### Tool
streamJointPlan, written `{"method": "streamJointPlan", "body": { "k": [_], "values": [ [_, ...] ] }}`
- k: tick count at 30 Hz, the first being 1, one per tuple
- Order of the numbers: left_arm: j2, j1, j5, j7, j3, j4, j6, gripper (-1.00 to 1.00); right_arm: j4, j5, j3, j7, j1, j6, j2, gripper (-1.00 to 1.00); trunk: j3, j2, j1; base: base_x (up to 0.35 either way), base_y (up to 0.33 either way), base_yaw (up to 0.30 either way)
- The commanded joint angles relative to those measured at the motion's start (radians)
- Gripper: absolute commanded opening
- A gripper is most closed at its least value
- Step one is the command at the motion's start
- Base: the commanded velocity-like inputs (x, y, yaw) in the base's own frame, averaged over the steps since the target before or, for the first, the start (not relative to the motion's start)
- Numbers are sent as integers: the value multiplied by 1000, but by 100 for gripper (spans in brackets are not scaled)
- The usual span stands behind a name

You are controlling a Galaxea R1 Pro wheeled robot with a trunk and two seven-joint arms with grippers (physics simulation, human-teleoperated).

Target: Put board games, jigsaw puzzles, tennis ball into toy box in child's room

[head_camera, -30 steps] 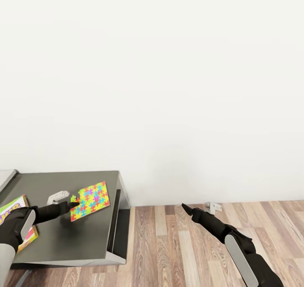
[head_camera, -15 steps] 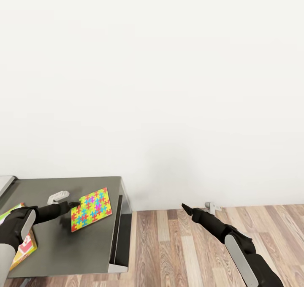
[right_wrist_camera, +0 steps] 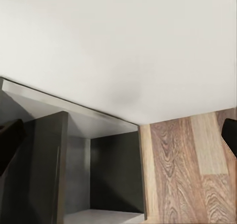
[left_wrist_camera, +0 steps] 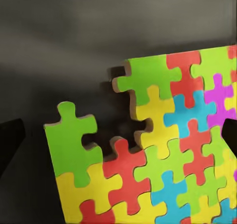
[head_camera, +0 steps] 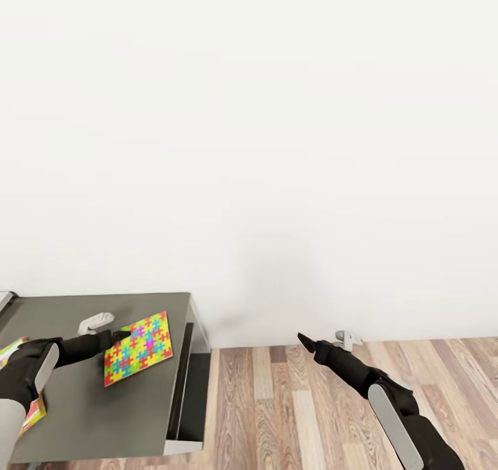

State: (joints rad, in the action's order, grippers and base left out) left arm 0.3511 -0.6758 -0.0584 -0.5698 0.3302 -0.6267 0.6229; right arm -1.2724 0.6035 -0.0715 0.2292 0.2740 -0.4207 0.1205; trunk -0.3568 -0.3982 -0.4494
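The left gripper (head_camera: 119,334) is parked right at the corner of a jigsaw puzzle (head_camera: 138,348), and in the left wrist view its dark fingertips (left_wrist_camera: 11,142) are seen spread wide on either side of the puzzle (left_wrist_camera: 163,155), not pinching it. The puzzle is laid flat on the dark table (head_camera: 90,415), near its right end. A colourful box (head_camera: 21,380) is half hidden under the left arm. The right gripper (head_camera: 305,341) is held out over the wood floor (head_camera: 297,415), spread open too, nothing in it.
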Motion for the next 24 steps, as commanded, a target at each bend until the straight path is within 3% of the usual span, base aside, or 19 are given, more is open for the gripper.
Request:
{"method": "streamJointPlan", "body": {
  "k": [1,12,24],
  "values": [
    [0,-1,-7,-1,3,-1,9,100,-1,5,-1,0,1,-4,1,100,-2,-2,-1,27,-118,0],
    [0,-1,-6,-1,3,-1,9,100,-2,5,-1,0,1,-4,1,100,-2,-2,-1,7,-35,0],
    [0,-1,-7,-1,2,-1,9,100,-2,5,-1,0,1,-4,1,100,-2,-2,-1,0,-157,0]
  ]
}}
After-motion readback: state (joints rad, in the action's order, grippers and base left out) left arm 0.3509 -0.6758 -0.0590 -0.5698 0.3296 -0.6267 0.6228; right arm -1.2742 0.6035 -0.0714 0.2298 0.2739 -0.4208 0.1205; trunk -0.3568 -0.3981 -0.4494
